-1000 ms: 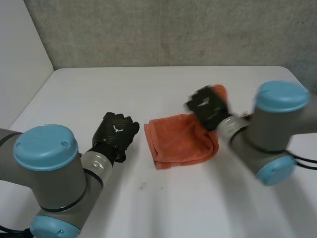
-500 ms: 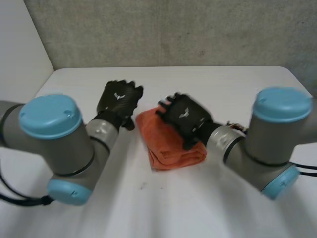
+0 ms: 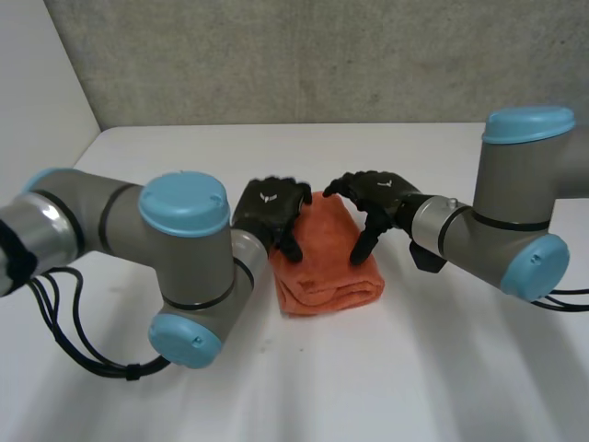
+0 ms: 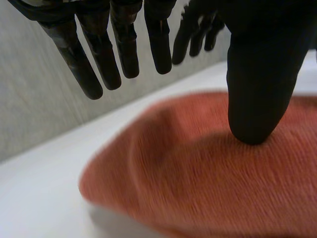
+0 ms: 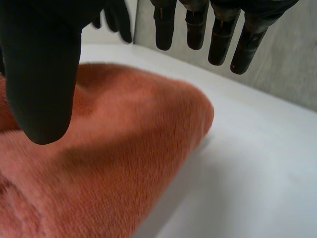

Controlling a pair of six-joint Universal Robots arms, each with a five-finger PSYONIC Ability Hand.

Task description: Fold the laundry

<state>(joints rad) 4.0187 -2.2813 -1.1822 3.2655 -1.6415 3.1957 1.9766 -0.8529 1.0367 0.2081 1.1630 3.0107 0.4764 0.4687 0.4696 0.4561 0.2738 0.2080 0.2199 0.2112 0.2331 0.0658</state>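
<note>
An orange cloth lies folded in a small thick stack in the middle of the white table. My left hand hovers over its far left corner, my right hand over its far right corner, and the two nearly meet above the cloth. In the left wrist view the fingers stand straight and spread while the thumb rests on the cloth. In the right wrist view the fingers are straight, the thumb hangs just over the cloth, and nothing is pinched.
A grey wall rises behind the table's far edge. Bare table surface lies in front of the cloth and on both sides. My left arm's elbow stands close to the cloth's left side.
The right hand carried the cloth's right part over to the left, let it go and opened. The left hand swung in from the left table to the cloth's far left corner.
</note>
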